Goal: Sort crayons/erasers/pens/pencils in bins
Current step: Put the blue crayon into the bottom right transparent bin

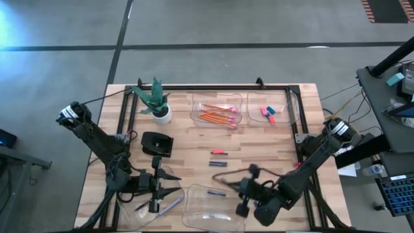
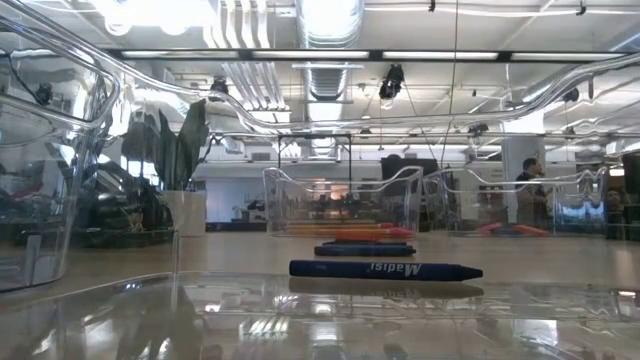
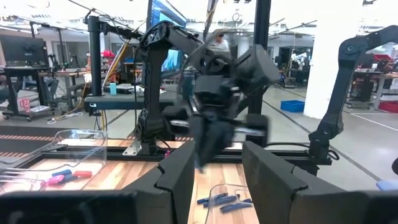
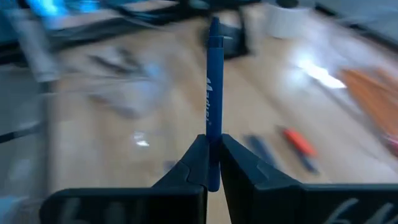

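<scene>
Robotics lab, exposed ceiling ducts [image 2: 325, 75], workbenches [image 3: 118, 99], concrete floor [image 1: 213, 22]

Two dark, jointed robot arms, each with a pale band near its base, ending in black wedge-shaped fingers [image 4: 249, 180].

A grey concrete floor [image 1: 213, 26], crossed by dark seam lines, is seen around the light wooden butcher-block table [image 1: 187, 147]. At three o'clock a dark side desk [image 1: 388, 90] is placed. Overhead, silver ventilation ducts [image 2: 322, 70] and bright strip lights [image 2: 330, 54] are mounted. A person [image 2: 527, 185] is seen far back.
</scene>
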